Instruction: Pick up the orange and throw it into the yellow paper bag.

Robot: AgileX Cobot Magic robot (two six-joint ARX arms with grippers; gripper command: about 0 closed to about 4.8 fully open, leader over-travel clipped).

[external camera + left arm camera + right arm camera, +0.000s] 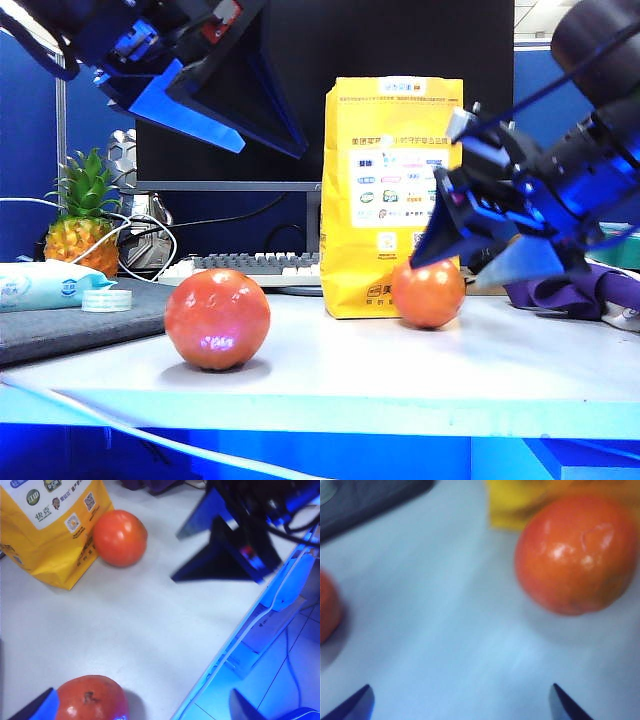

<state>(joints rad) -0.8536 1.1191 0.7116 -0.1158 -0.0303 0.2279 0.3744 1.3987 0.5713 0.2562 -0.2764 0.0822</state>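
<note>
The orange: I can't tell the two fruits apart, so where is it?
In the exterior view the orange sits right of centre against the yellow paper bag, below the open right gripper.

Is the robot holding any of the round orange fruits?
No. Both tools are open and empty: left tool high above the table, right tool near the glossy red-orange fruit.

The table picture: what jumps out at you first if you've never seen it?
First the tall yellow paper bag, standing upright at the middle back of the white table. Then two shiny red-orange fruits: the orange resting against the bag's right foot, and a second fruit alone near the front left. The right pincer hangs open just right of the orange, and the left pincer is open, high up on the left.
</note>
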